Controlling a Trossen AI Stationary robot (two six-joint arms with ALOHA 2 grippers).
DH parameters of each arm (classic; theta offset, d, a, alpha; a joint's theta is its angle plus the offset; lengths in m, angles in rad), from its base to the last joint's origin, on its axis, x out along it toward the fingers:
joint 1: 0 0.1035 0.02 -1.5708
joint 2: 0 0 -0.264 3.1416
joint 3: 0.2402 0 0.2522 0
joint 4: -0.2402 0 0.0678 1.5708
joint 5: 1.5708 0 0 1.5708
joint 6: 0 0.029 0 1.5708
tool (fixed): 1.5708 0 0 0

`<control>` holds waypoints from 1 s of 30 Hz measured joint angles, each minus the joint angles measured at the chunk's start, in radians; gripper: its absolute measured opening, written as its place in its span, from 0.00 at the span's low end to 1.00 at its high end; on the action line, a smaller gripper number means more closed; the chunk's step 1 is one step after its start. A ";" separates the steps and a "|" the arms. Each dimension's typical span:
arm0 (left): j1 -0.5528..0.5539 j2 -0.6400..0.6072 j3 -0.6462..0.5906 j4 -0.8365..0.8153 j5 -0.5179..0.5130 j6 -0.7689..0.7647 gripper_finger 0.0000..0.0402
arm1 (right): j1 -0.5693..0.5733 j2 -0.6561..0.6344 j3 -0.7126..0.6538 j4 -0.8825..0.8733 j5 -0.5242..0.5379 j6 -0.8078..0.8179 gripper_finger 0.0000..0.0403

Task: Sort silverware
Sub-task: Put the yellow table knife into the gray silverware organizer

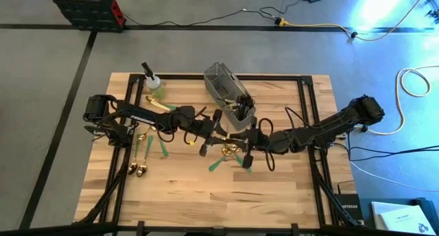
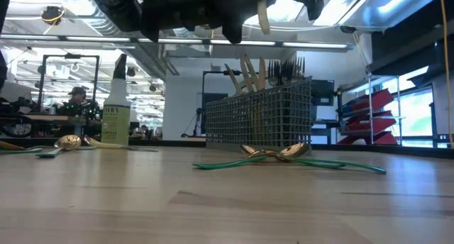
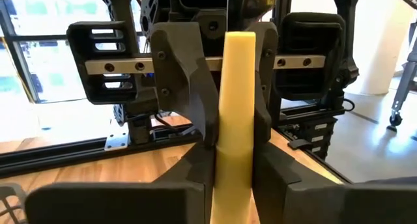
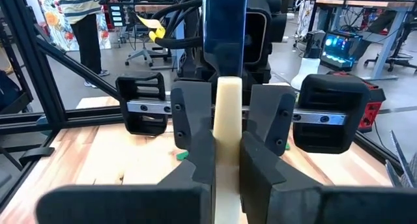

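A cream-handled utensil (image 4: 228, 113) with a dark upper part (image 4: 225, 28) stands upright in the air over the table's middle. My left gripper (image 3: 233, 178) and my right gripper (image 4: 227, 185) face each other, and both are shut on its handle. In the high view they meet in front of the caddy, the left gripper (image 1: 218, 133) and the right gripper (image 1: 241, 138). In the low view the handle's cream lower end (image 2: 263, 17) hangs below the dark grippers. Green-handled gold spoons (image 1: 230, 154) lie flat on the table beneath. My left gripper pinches the cream handle (image 3: 233, 152) between its two fingers, coming level from the table's left side, fingers across the handle. The utensil stands upright, clear of the table. My right gripper pinches the same cream handle (image 4: 228, 139) between its two fingers, level from the table's right side, fingers across it. The dark upper part rises above the hold.
The grey mesh caddy (image 1: 230, 95) with several utensils standing in it is at the far middle. A spray bottle (image 1: 152, 81) stands far left. More green-handled gold spoons (image 1: 140, 154) lie near the left arm. Bare wood lies along the near edge (image 1: 219, 202).
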 joint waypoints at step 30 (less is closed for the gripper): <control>0.175 -0.041 0.000 -0.051 0.054 0.014 0.12 | 0.072 -0.021 0.000 -0.019 0.155 -0.102 0.64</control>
